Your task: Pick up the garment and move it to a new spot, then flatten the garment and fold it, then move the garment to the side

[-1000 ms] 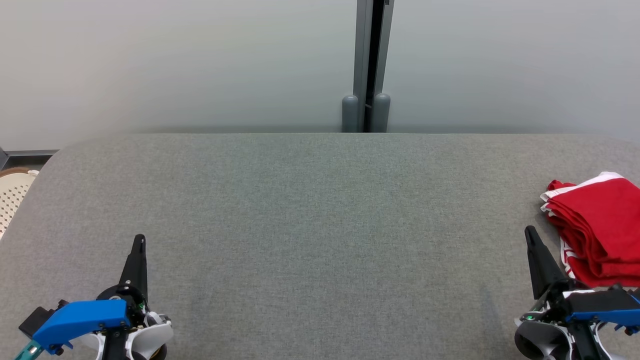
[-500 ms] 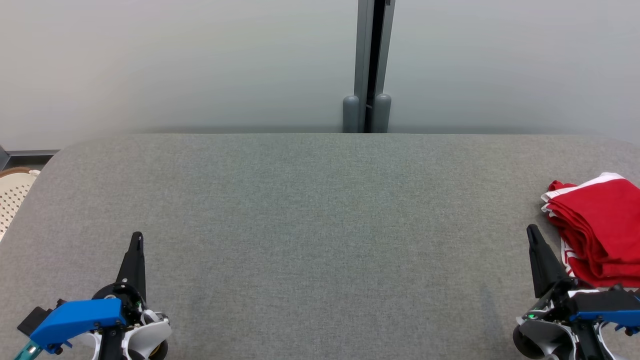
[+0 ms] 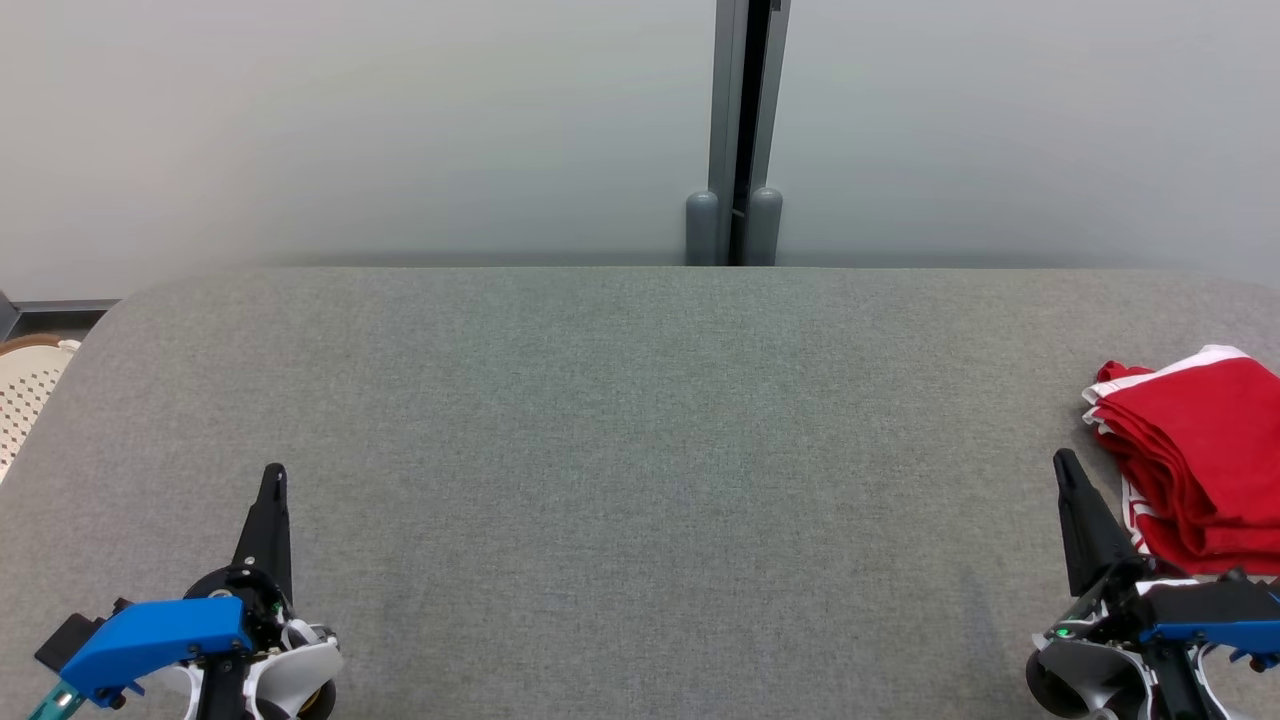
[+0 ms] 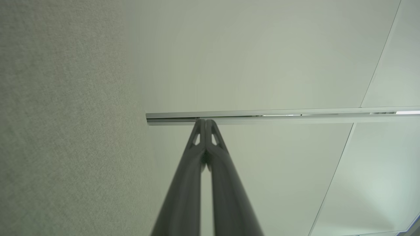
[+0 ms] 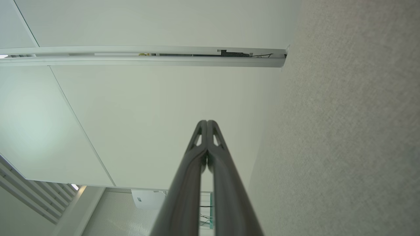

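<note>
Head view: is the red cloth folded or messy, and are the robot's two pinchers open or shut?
red garment, folded into a layered stack, lying at the right edge of the grey table, not held.
left gripper, shut, holding nothing.
right gripper, shut, holding nothing, just beside the garment.

Grey fabric tabletop [image 3: 620, 420]; pale wall panels [image 3: 350, 120] behind; grey vertical post [image 3: 745, 130] between panels.
</note>
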Available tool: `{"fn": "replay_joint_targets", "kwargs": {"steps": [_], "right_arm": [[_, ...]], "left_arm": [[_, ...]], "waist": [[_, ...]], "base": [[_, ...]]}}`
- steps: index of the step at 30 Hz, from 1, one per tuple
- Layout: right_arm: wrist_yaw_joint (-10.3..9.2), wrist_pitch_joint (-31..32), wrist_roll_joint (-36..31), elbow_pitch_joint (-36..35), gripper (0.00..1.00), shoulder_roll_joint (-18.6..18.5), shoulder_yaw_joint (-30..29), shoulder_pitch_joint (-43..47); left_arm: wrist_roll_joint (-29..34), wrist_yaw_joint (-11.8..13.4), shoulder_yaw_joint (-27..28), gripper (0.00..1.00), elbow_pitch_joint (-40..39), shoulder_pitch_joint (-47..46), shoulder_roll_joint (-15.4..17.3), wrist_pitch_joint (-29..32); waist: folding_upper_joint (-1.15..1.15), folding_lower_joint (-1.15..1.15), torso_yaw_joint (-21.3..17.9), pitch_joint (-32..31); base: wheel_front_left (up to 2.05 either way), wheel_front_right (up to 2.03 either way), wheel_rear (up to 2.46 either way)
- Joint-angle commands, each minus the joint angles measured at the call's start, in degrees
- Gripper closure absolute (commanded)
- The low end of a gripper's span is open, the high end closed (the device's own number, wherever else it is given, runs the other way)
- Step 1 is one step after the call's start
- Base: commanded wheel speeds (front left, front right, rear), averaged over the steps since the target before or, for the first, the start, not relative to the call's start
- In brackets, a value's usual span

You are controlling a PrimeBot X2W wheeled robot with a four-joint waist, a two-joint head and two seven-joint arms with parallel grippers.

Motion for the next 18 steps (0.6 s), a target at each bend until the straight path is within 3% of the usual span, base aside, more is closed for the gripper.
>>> {"fn": "replay_joint_targets", "kwargs": {"steps": [1, 18], "right_arm": [[0.02, 0.2, 0.2, -0.2, 1.00, -0.1, -0.1, 0.7], [0.02, 0.2, 0.2, -0.2, 1.00, -0.1, -0.1, 0.7]], "left_arm": [[-0.1, -0.2, 0.1, 1.00, -0.2, -0.6, -0.1, 0.2], [-0.1, -0.2, 0.1, 1.00, -0.2, -0.6, -0.1, 0.2]], "waist": [[0.00, 0.01, 0.0, 0.0], [0.00, 0.01, 0.0, 0.0]], "base": [[0.00, 0.00, 0.00], [0.00, 0.00, 0.00]]}}
